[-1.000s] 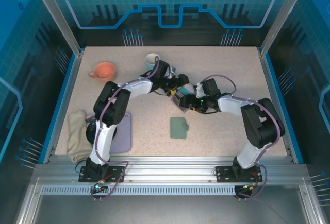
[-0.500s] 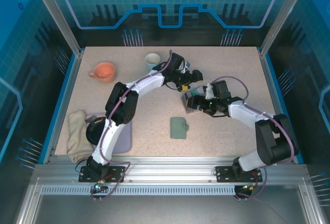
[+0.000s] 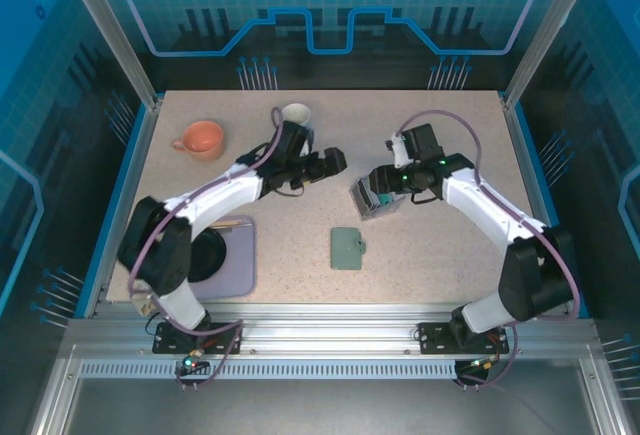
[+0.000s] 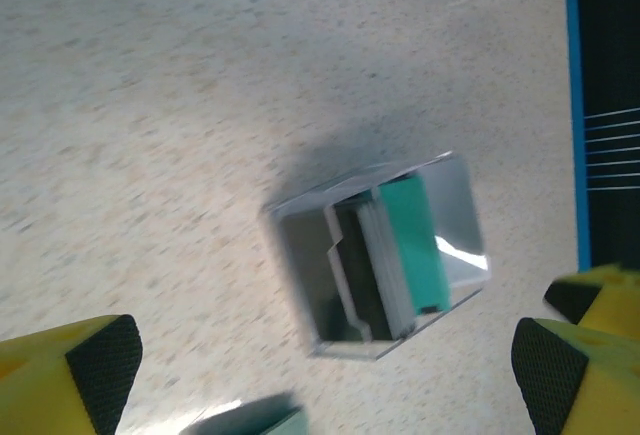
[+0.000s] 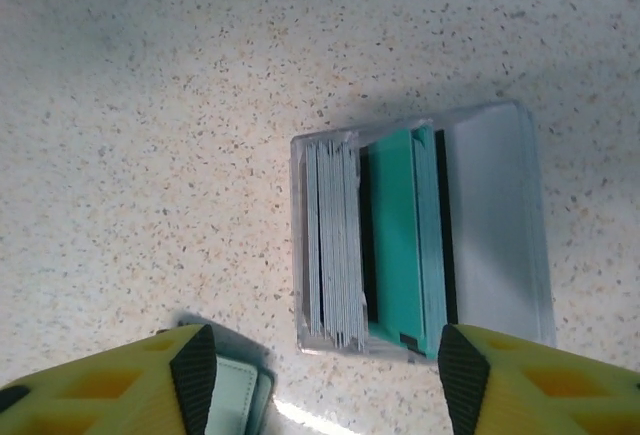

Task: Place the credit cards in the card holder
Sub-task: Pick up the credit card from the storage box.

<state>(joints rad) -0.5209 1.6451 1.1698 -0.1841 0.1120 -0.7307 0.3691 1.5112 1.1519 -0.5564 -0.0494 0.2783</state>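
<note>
The credit cards (image 5: 337,243) stand on edge in a small clear box (image 3: 372,198): a white-grey stack, a dark one and a teal-green card (image 5: 398,230). The left wrist view shows the same teal card (image 4: 411,245) in the box (image 4: 300,255). The sage-green card holder (image 3: 347,248) lies shut and flat on the table, nearer the arms; its corner (image 5: 233,396) peeks in by the right fingers. My right gripper (image 3: 380,183) hovers open just above the box, nothing between its fingers (image 5: 195,363). My left gripper (image 3: 338,161) is open and empty, left of the box.
An orange mug (image 3: 200,138) and a white cup (image 3: 295,115) stand at the back left. A lilac mat (image 3: 240,255) with a dark round object lies front left under the left arm. Blue rails (image 4: 605,105) edge the speckled table.
The left gripper has drawn back to the left, away from the box. The right gripper has lifted off the box, which now stands free on the table.
</note>
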